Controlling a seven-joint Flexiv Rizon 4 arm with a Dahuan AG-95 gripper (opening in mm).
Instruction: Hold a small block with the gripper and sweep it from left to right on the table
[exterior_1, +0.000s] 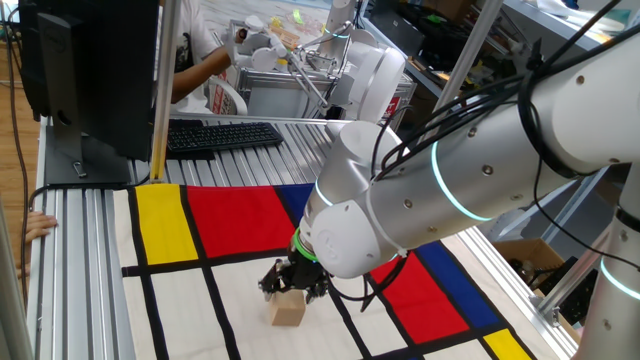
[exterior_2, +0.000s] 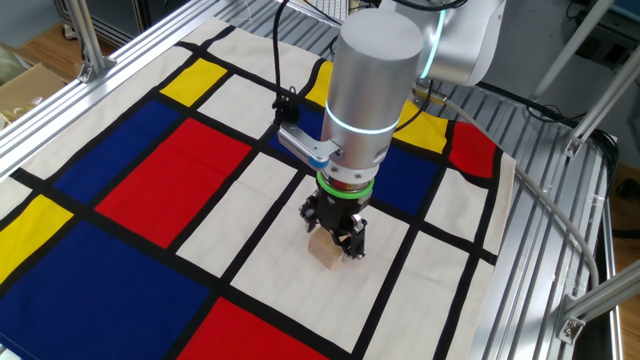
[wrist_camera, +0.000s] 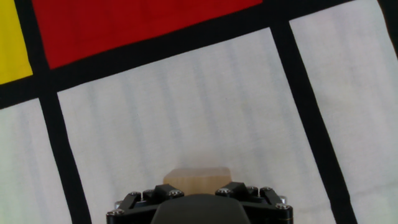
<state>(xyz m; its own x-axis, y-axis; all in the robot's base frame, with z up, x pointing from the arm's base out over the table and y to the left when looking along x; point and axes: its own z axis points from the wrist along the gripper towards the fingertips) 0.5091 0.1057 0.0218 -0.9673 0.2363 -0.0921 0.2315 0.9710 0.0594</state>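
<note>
The gripper (exterior_2: 335, 238) is pointing straight down over a white rectangle of the table (exterior_2: 130, 175); its green ring (exterior_2: 346, 187) is sitting just above the black fingers, below the white arm (exterior_2: 372, 75). The small block (exterior_2: 327, 252) is sitting directly under the gripper, on the white cloth, with its lower part showing below the fingertips; the jaws are standing open around its upper part and are not gripping it.

In one fixed view, the block (exterior_1: 288, 308) is lying in the near white rectangle, just right of a black dividing line; the gripper (exterior_1: 294, 280) is at its top edge; a red rectangle (exterior_1: 235, 220) is lying beyond it and a yellow one (exterior_1: 163, 225) to the far left.

In the hand view, the block (wrist_camera: 196, 178) is showing as a tan strip at the bottom centre, partly covered by the black gripper (wrist_camera: 196, 200) body; black lines are bordering the white field on the left, right and far sides.

A keyboard (exterior_1: 222, 135) is resting at the far edge of the table; containers cannot be made out on the cloth.
</note>
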